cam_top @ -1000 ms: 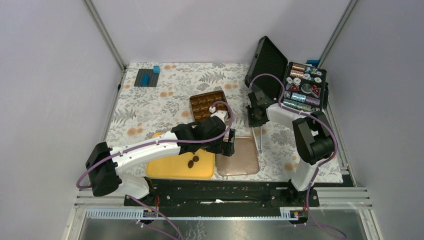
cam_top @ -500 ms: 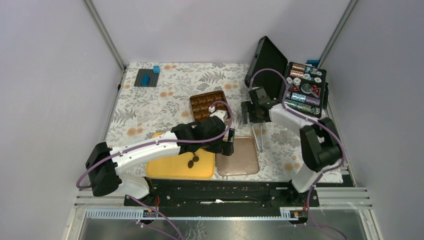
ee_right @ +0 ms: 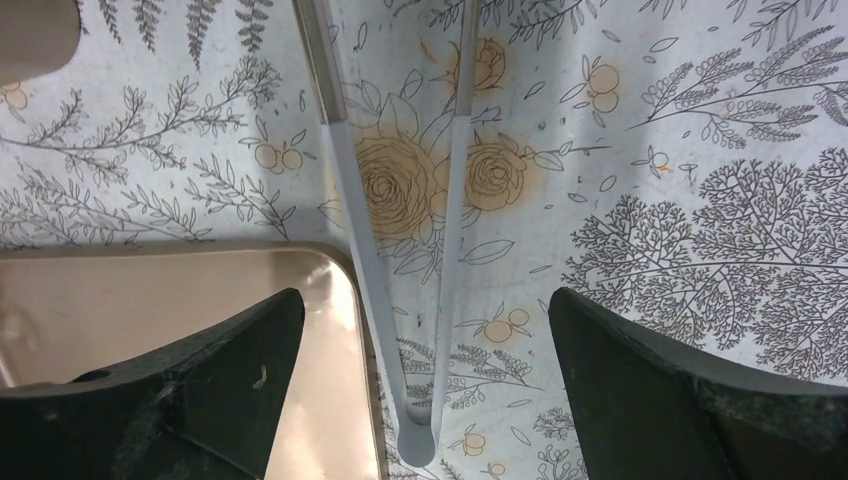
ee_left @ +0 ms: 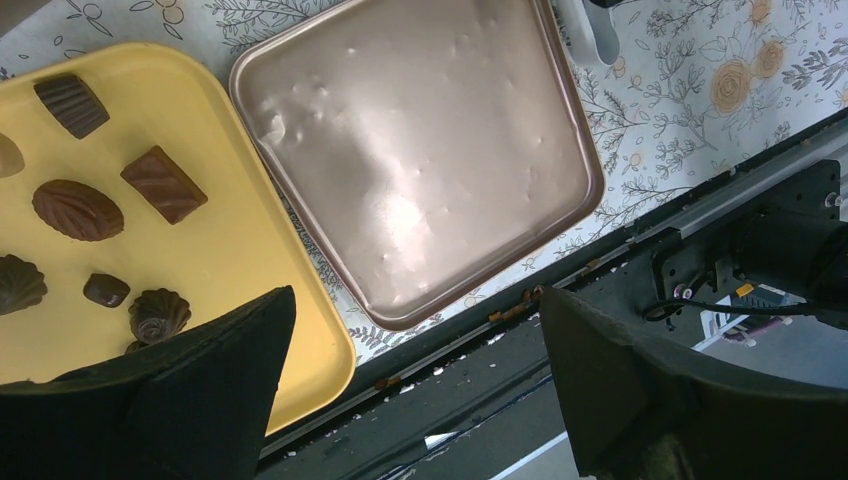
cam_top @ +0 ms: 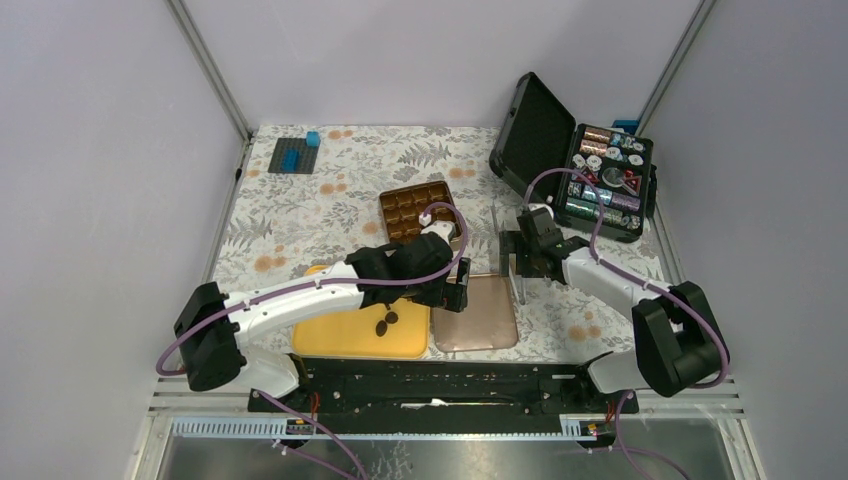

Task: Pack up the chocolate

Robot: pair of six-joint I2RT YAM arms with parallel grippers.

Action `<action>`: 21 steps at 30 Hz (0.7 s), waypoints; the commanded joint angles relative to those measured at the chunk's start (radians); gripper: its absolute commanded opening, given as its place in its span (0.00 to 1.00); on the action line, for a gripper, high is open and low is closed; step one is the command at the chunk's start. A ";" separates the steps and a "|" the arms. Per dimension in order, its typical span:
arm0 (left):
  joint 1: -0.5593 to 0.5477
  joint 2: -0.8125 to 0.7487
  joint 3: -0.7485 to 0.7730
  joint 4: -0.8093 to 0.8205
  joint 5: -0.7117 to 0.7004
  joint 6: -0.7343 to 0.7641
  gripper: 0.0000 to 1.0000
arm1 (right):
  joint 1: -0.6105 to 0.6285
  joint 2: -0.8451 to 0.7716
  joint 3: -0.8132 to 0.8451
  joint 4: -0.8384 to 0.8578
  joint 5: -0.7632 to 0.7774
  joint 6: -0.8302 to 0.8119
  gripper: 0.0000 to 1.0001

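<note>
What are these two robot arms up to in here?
They are packing chocolates. The loose chocolates sit on a yellow tray, next to a bronze tray. A brown box with compartments lies farther back. The left gripper hovers open over the two trays, holding nothing. The right gripper hangs open above tongs that lie on the table, probably having just let go of them. Nothing is gripped at this moment.

Floral table (cam_top: 300,215) carrying a yellow tray (cam_top: 340,335) at its near edge, bronze tray (cam_top: 480,320) lying just beside it, tongs (ee_right: 345,200) lying alongside, brown box (cam_top: 410,205), black case (cam_top: 540,130) and blue block (cam_top: 295,157) sitting farther back
</note>
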 commanded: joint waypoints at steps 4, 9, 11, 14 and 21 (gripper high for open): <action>0.004 -0.016 0.039 0.021 -0.019 0.005 0.99 | 0.019 0.095 0.042 0.078 0.088 0.051 0.95; 0.004 -0.032 0.029 0.021 -0.022 -0.006 0.99 | 0.025 0.183 0.086 0.082 0.128 0.094 0.80; 0.003 -0.035 0.024 0.021 -0.025 -0.007 0.99 | 0.027 0.215 0.101 0.084 0.139 0.103 0.76; 0.004 -0.032 0.024 0.020 -0.031 -0.009 0.99 | 0.028 0.249 0.105 0.107 0.162 0.113 0.67; 0.004 -0.034 0.024 0.019 -0.027 0.001 0.99 | 0.029 0.301 0.169 0.127 0.154 0.031 0.56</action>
